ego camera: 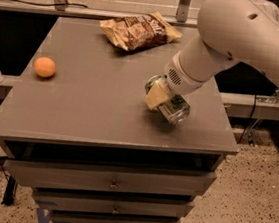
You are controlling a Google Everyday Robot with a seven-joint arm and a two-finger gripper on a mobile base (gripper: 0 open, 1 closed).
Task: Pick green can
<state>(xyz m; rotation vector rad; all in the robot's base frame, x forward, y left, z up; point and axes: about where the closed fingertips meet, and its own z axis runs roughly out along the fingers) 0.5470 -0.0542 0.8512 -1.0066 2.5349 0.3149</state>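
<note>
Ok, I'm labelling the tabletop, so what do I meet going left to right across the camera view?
Orange ball → chip bag → green can, tilted and held in the gripper, which is shut on it over the right front part of the table.

Arm (249, 30): fat off-white rounded shell with a few small dark round holes, plus a ribbed collar and dotted vent patch at the wrist. Gripper (167, 99) at its low end, on the green can (176, 109). The visible finger pad (156, 95) is pale yellow and blocky.
</note>
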